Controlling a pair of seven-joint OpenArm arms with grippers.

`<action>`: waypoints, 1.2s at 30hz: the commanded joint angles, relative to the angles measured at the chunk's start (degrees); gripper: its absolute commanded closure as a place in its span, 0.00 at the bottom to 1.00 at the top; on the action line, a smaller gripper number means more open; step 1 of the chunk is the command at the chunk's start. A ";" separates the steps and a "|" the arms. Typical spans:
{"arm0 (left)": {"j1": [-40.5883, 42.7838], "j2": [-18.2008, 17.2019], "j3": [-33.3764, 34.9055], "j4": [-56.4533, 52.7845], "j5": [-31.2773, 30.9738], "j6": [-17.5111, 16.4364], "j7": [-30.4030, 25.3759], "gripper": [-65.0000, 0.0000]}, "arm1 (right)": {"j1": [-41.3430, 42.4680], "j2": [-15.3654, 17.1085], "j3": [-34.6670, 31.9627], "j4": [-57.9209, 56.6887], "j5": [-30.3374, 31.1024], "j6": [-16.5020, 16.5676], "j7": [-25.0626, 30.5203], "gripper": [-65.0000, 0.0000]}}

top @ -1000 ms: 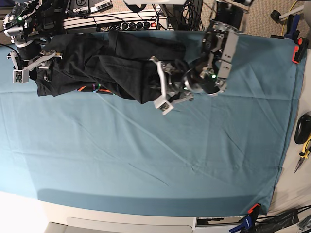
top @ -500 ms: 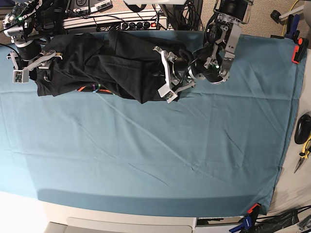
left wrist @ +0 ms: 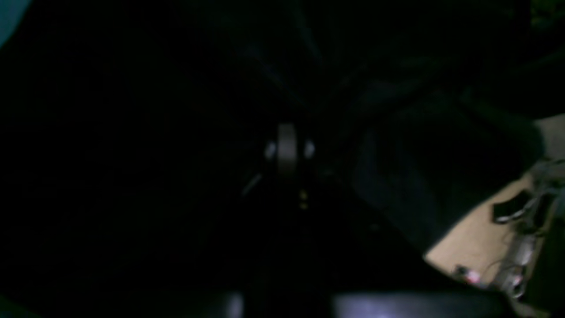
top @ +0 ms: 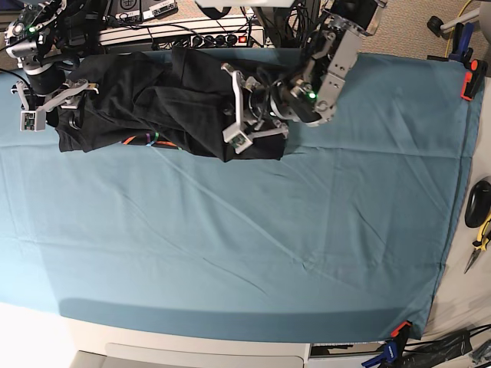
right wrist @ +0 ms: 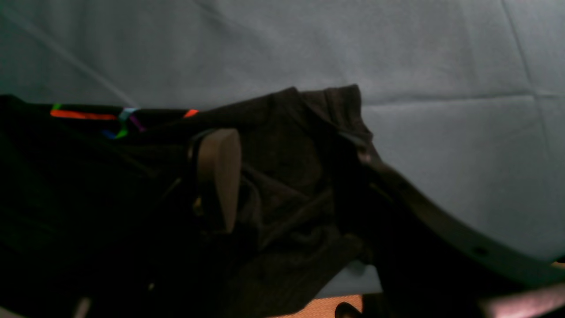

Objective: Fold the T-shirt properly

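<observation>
Left gripper [top: 234,107], jaws closed and apparently pinching black cloth at the right end of the T-shirt [top: 153,100], has travelled leftward across the upper middle of the base view over the past second: it began slightly further right, already over the garment's right end, and still sits over the dark bundle. The fabric it carries has come with it, so the shirt's right portion is now doubled back onto the rest rather than trailing toward the frame's right. Its wrist view is almost wholly dark, filled with cloth, so the grip cannot be confirmed there. Right gripper [top: 47,96] has not shifted; it rests at the upper left with jaws spread over the shirt's left end, holding nothing visible. The garment remains a rumpled strip along the top edge of the teal table cloth [top: 245,253], its rainbow trim [top: 146,140] peeking out below. Judged from this, a first fold is under way but far from neat.
</observation>
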 commanded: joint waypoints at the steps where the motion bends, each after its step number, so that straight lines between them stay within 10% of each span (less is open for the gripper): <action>1: -0.63 0.44 0.37 1.09 -0.26 0.26 -0.81 1.00 | 0.00 0.79 0.26 0.90 0.68 -0.07 1.49 0.50; 23: -2.36 6.19 0.57 -6.10 -1.86 0.37 -10.21 1.00 | -0.02 0.81 0.26 0.90 0.72 -0.07 1.51 0.50; 30: -5.95 5.84 0.55 -8.79 -4.24 -4.11 -1.75 1.00 | 0.00 0.81 0.26 0.90 1.68 -0.07 1.49 0.50; 36: -8.15 5.86 0.55 -8.72 -13.31 -6.82 3.76 0.57 | 0.00 0.79 0.26 0.90 2.60 0.00 1.49 0.50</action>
